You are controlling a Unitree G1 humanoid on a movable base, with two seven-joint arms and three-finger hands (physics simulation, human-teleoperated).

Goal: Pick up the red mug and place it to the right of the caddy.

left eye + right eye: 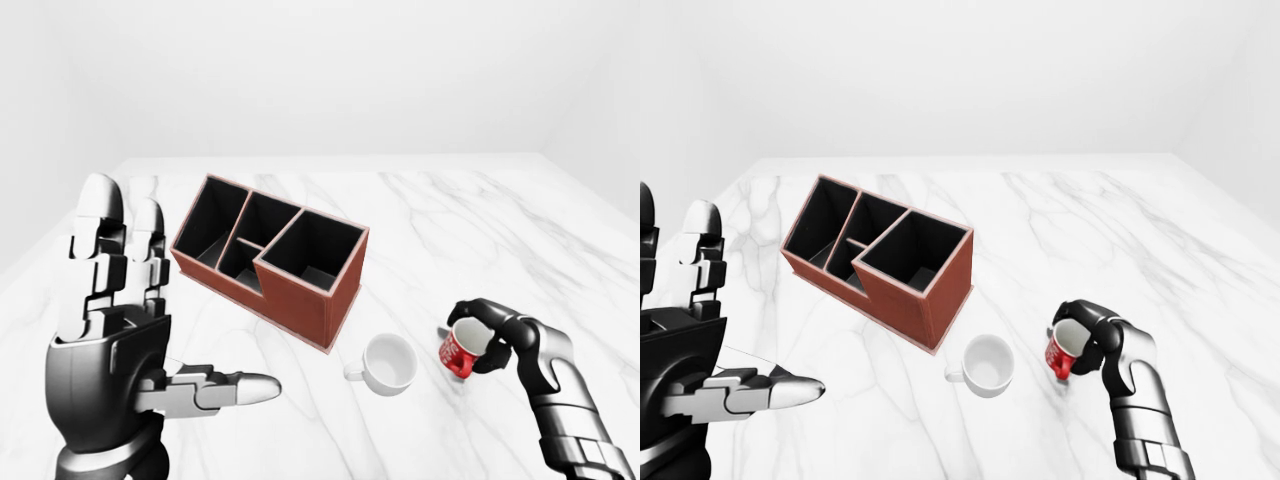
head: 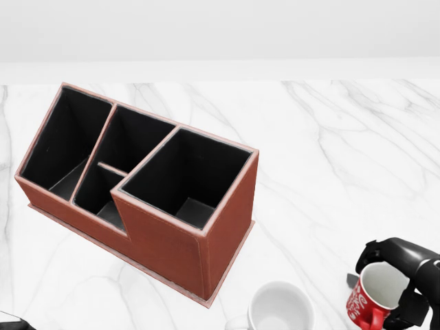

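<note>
- A white marble table (image 1: 520, 230) with grey veins fills the lower part of every view; its far edge shows as a pale band at the top of the head view.
- Around it stand plain white walls, with no other furniture in sight.
- The caddy (image 2: 141, 185) is a reddish-brown box with pale edging and a black lining. It sits askew on the marble, with two tall compartments, one at each end, and two smaller ones between them behind a lower wall.
- The red mug (image 2: 371, 297) stands on the marble to the lower right of the caddy in the head view, well apart from it. It is glossy red outside with white lettering too small to read, white inside, and its red handle points toward the bottom of the view. It looks tipped a little, its mouth turned away from the caddy.
- The right hand (image 2: 402, 278) is curled round the red mug: one dark finger hooks over the rim on the side nearer the caddy, and the others wrap the side away from it.
- A white mug (image 1: 388, 364) sits between the caddy and the red mug, just below the caddy's near corner in the left-eye view, with its handle toward the view's left.
- The left hand (image 1: 115, 330) is raised to the left of the caddy in the left-eye view, spread wide and holding nothing, two fingers upright and the thumb pointing right.
</note>
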